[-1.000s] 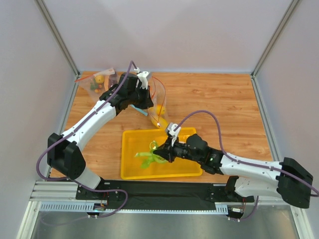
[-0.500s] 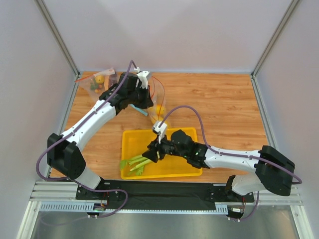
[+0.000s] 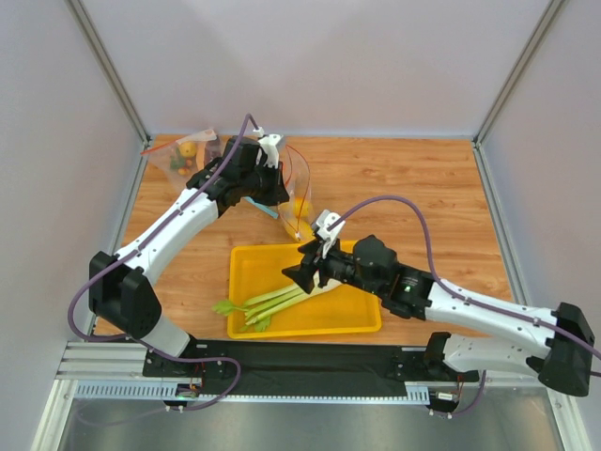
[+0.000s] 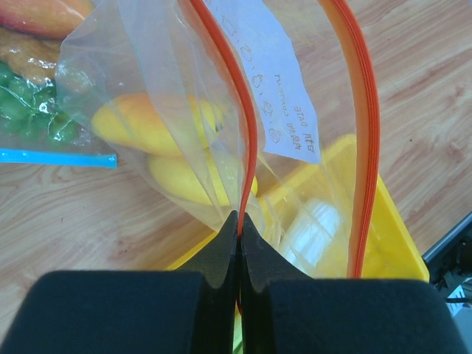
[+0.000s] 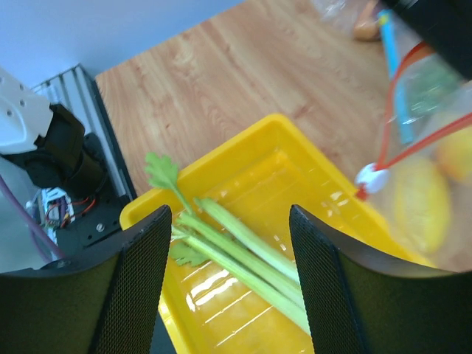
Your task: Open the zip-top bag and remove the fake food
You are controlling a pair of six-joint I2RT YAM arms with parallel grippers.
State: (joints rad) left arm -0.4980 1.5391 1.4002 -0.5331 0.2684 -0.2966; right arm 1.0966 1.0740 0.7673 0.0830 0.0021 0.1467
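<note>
The pale-green plastic celery stalk lies in the yellow tray, lower centre. The right hand hangs spread and empty above it. The left hand clenches the red-orange lip of the clear crinkly zip-top bag; best to hold that mouth taut while reaching in.

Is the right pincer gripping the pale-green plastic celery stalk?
No, the right pincer stands open above the pale-green plastic celery stalk, which lies loose in the yellow plastic tray.

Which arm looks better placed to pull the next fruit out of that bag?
Probably right. Its open right gripper is empty, near the clear crinkly red-orange-zipped plastic bag; the shut left gripper pinches the bag's rim, holding it open.
</note>
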